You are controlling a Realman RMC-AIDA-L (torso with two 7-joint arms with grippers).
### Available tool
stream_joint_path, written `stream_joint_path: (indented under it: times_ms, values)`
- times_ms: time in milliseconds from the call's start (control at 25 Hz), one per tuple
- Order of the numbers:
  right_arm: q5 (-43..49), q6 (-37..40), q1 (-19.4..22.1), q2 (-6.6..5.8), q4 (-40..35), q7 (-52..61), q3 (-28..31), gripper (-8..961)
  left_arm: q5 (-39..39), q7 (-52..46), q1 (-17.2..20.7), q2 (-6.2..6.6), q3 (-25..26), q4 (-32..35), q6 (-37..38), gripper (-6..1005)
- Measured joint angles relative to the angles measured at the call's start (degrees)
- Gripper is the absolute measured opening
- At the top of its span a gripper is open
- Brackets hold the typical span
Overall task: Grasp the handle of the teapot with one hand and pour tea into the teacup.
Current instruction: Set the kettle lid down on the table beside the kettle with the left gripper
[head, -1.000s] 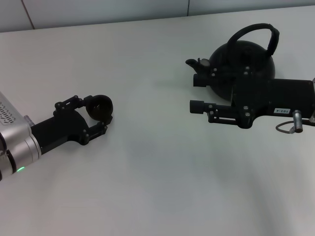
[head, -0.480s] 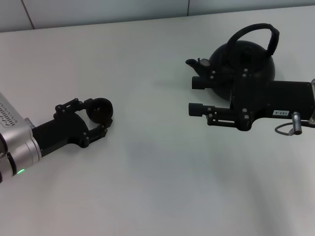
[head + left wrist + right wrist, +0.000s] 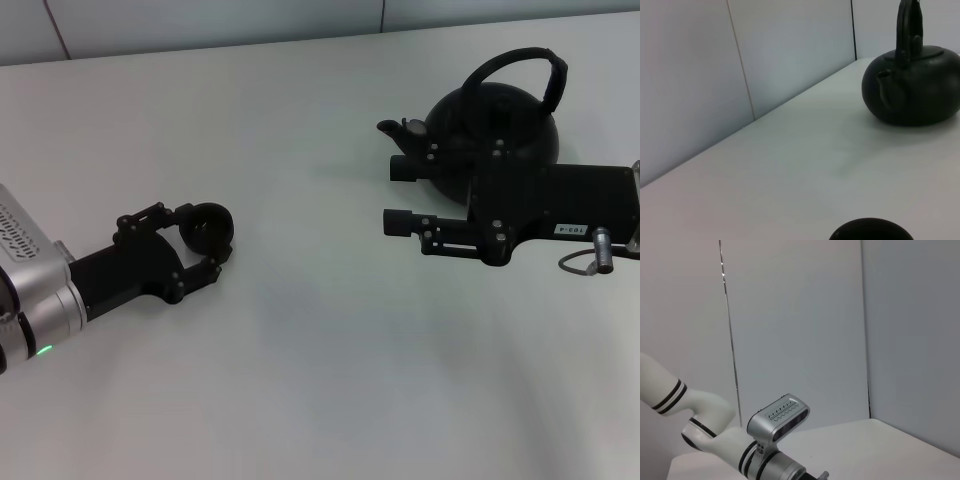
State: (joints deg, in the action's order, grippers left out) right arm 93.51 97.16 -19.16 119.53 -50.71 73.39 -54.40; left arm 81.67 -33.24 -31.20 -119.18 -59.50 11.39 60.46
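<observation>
Since a second ago the left hand (image 3: 203,246) and the teacup (image 3: 208,226) between its fingers have shifted slightly toward the robot and a touch to its right; the right hand (image 3: 399,194) and the teapot (image 3: 487,128) look unchanged.

Nearest, on the left side of the smooth, pale, matte table (image 3: 320,360), the left hand reaches out from a silver wrist with black linked fingers. Those fingers are closed around the teacup, one on each side of it, gripping its wall. The teacup is small, round, black and bowl-like, with a dull finish. In the left wrist view only the curved top of the teacup (image 3: 871,229) shows at the edge of the picture.

Farther off, on the right side of the table, the right hand lies level beside the teapot, a flat black block with two fingers pointing to the robot's left. The fingers are spread apart and hold nothing; the far one lies just in front of the teapot's belly below the short stubby spout, though I cannot tell whether it touches.

The teapot stands upright behind that hand, well apart from the teacup. It is round, squat and matte black. Its handle (image 3: 514,62) is a thick, slightly ribbed black hoop arching over the lid, with nothing gripping it. The left wrist view shows the teapot (image 3: 912,85) near the table's far corner, against plain grey wall panels (image 3: 740,65).
</observation>
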Motion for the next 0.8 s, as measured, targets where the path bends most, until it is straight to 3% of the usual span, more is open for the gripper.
stream_joint_path:
  times_ms: [800]
  values:
    - [0.01, -0.39, -0.08, -0.12, 0.00, 0.00, 0.00, 572, 0.07, -0.29, -0.27, 0.00, -0.38, -0.06, -0.01, 758]
